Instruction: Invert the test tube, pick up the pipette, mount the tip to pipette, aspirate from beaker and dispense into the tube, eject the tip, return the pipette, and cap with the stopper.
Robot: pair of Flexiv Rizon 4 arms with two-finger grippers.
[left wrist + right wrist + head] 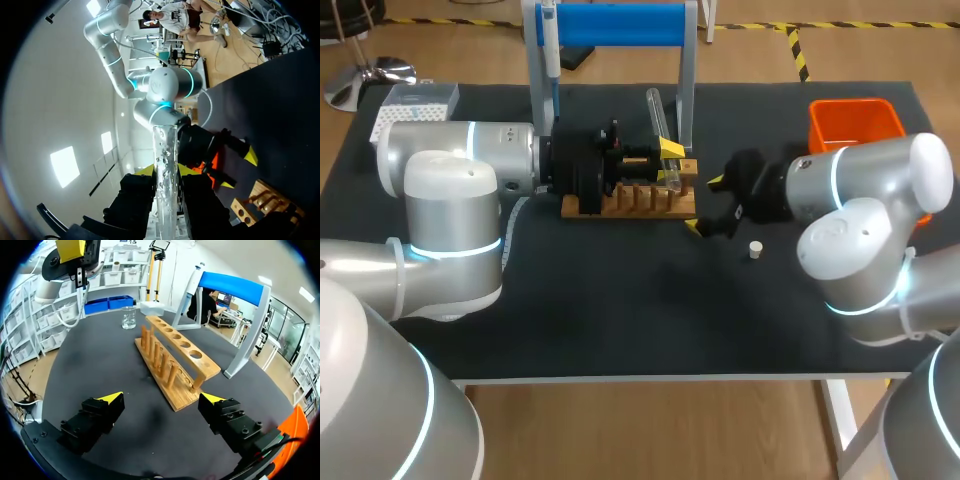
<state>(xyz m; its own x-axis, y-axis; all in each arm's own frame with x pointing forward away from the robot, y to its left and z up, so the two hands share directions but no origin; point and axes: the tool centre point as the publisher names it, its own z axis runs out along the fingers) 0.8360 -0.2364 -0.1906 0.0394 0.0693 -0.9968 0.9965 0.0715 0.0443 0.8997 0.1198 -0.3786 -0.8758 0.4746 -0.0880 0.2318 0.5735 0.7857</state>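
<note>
My left gripper (670,163) is shut on a clear test tube (658,125), held slanted over the right end of the wooden rack (630,203). In the left wrist view the tube (165,185) runs out between the yellow-tipped fingers (144,170). My right gripper (705,205) stands open and empty just right of the rack, and its tips flank bare mat in its own view (161,399). The pipette (548,50) hangs on the blue stand (620,25). A small white stopper (755,250) lies on the mat by the right arm. The beaker (128,317) stands beyond the rack (172,360).
An orange bin (855,122) sits at the back right of the black mat, and a white tip box (415,105) at the back left. The stand's posts rise right behind the rack. My right gripper (235,167) shows close beside the tube in the left wrist view.
</note>
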